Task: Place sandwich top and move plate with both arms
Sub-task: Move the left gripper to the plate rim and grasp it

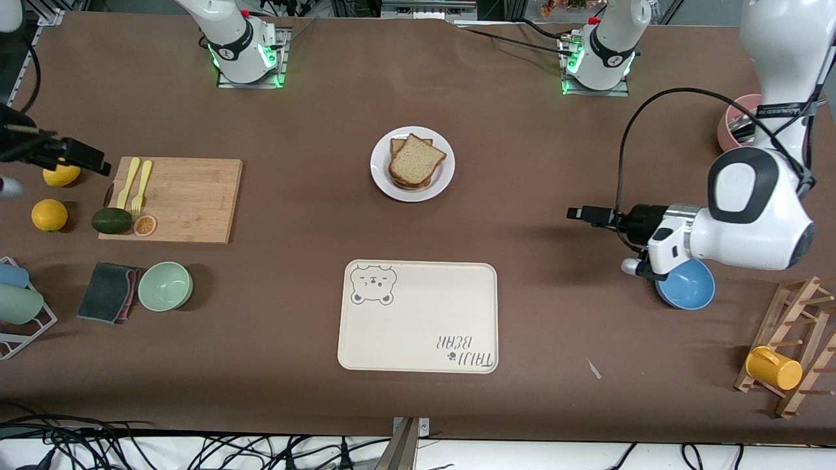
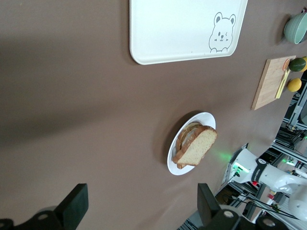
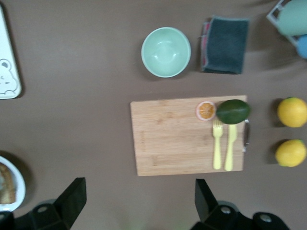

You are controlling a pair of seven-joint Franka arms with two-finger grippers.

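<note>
Both grippers, left gripper (image 2: 139, 211) & right gripper (image 3: 136, 203), hung wide w/ nothing held; I saw sandwich top (image 1: 418, 160) on plate (image 1: 381, 175), plate stay still.

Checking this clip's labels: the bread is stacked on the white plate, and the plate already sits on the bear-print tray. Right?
Not quite. The bread is stacked on the white plate, but the plate sits on the bare table, farther from the front camera than the bear-print tray. The front view shows this.

High front camera, two downward wrist cameras, plate (image 1: 412, 163) probably shared.
</note>
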